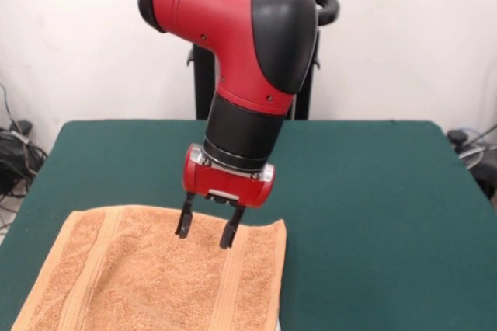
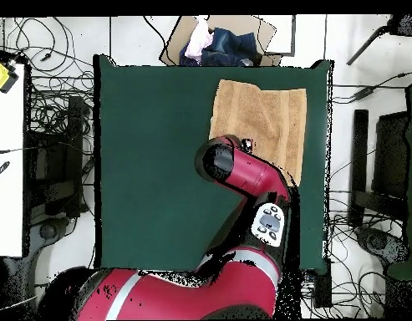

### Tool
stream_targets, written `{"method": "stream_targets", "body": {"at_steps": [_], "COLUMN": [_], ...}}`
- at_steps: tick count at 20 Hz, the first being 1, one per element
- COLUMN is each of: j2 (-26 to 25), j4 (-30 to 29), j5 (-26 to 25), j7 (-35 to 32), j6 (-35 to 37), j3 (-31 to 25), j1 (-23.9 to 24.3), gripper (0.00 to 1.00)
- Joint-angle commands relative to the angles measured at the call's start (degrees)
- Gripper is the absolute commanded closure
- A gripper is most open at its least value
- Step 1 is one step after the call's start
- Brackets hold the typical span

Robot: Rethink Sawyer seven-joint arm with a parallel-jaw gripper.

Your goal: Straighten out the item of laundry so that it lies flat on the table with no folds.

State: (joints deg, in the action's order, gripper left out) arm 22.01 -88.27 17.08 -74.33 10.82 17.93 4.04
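The orange-tan terry towel lies spread on the dark green table at the front left of the front view, running off the bottom edge. Its far right corner is slightly raised and wavy. In the overhead view the towel lies near the table's top right. My gripper hangs at a tilt over the towel's far edge, its two black fingers apart and empty, tips just above or at the cloth. In the overhead view the arm hides the gripper.
A cardboard box with clothes stands beyond the table's top edge in the overhead view. Cables and black stands lie on the floor at both sides. A white table with a yellow object is at the left.
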Motion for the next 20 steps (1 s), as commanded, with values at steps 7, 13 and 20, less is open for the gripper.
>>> {"method": "stream_targets", "body": {"at_steps": [7,13,20], "j2": [-5.1,-5.47,-5.55], "j4": [-4.78,-4.47,-4.31], "j5": [-0.31,-0.34,-0.2], "j7": [-13.27,-13.78,-13.95], "j6": [-4.4,-5.82,-6.26], "j3": [-13.08,-14.39,-14.51], "j1": [2.02,1.96,1.5], "gripper": [0.0,0.0,0.0]}}
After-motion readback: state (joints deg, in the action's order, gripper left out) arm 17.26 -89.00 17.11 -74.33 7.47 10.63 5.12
